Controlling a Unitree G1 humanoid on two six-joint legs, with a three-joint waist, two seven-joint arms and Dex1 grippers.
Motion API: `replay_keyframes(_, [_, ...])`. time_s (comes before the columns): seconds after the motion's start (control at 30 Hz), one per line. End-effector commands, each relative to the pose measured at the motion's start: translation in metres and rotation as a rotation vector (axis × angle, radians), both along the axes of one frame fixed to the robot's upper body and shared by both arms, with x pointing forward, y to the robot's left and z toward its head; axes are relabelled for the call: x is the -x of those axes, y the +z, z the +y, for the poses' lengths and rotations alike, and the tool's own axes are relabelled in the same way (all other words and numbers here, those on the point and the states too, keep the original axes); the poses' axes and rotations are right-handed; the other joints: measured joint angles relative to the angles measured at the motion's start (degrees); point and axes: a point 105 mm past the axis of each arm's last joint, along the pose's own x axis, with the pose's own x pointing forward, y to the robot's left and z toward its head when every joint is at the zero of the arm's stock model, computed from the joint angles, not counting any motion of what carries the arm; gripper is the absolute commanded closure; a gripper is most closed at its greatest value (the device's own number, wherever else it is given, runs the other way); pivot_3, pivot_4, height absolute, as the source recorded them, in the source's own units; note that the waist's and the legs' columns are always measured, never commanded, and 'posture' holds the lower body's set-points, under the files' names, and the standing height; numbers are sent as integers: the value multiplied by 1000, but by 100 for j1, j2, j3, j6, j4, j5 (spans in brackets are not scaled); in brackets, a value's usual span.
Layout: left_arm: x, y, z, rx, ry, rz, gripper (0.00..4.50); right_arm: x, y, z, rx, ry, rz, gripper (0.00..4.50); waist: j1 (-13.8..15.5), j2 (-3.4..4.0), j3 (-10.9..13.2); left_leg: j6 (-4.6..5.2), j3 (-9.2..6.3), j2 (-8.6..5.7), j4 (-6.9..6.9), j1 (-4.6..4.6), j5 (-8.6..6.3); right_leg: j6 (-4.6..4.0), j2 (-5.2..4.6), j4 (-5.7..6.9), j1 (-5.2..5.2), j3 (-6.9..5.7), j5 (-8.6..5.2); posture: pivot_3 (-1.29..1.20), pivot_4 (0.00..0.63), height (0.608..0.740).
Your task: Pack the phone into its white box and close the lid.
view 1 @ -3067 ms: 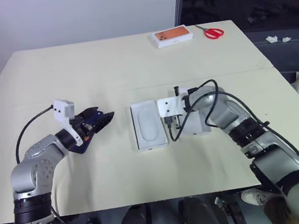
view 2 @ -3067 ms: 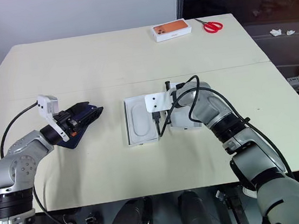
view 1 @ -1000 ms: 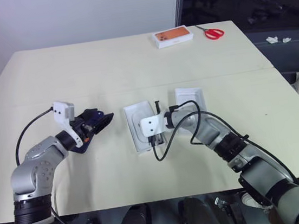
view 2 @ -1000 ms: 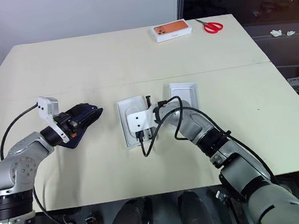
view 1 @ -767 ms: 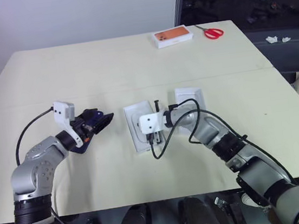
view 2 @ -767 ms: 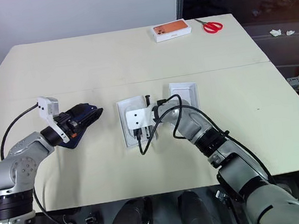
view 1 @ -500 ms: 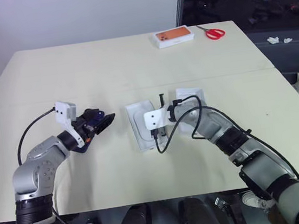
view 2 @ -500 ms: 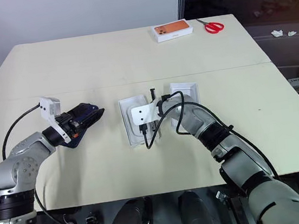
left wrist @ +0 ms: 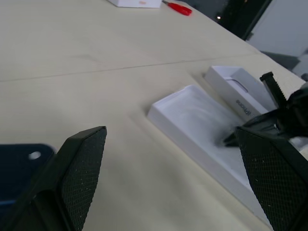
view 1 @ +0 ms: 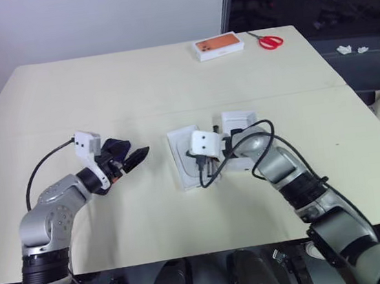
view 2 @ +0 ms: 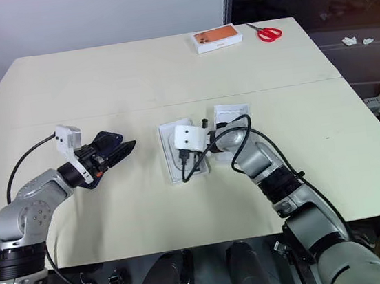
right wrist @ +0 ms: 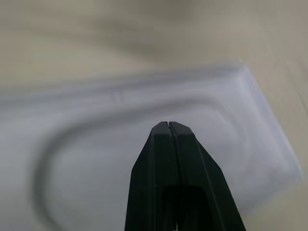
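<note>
While the right gripper (right wrist: 168,126), fingers together, hides much of the box (view 1: 184,158), the left gripper (left wrist: 168,168) gapes; the phone (left wrist: 19,166), seemingly beneath, is cut off.

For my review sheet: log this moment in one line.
left tool: open, empty | right tool: shut, over white box | phone: on table

Phone (view 2: 101,142) left of white box (view 2: 173,159); lid (view 2: 231,118) just right.

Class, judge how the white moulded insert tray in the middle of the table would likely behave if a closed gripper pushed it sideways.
The white insert tray looks thin and shallow, so probably light and easy to slide across the smooth table. It lies flat, so tipping seems unlikely.
</note>
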Motion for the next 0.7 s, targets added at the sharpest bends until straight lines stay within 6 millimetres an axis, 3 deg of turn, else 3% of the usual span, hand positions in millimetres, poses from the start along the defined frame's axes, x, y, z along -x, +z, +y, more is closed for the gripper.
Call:
replay_keyframes(0.03, [2,12,0,-13,-7,-59,0,-11,30,-29,30,-40,-103,4481,38,0,0,1,0,-2,1,0,-1,0,-1,-2,1,-1,0,0,150,740])
replay_keyframes(0.17, [2,13,2,-14,-2,-64,0,-8,31,-50,28,-56,-65,4481,32,-2,-1,14,-3,-5,7,0,-9,0,-7,-20,0,-10,0,0,150,740])
replay_keyframes(0.33, [2,16,6,5,-5,-72,0,26,15,-85,49,23,104,4481,48,-1,1,15,0,-2,-3,-2,-9,0,-6,-19,9,-5,0,0,150,740])
replay_keyframes(0.47, [2,17,6,3,-9,-75,0,32,7,-93,80,22,117,4481,-4,-2,1,20,3,0,4,0,-12,0,-7,-17,14,-1,0,0,150,740])
replay_keyframes(0.7, [-1,19,7,3,-7,-84,0,39,0,-90,64,33,140,4481,37,-2,1,19,3,3,-1,-1,-12,0,-6,-19,10,-2,0,0,150,740])
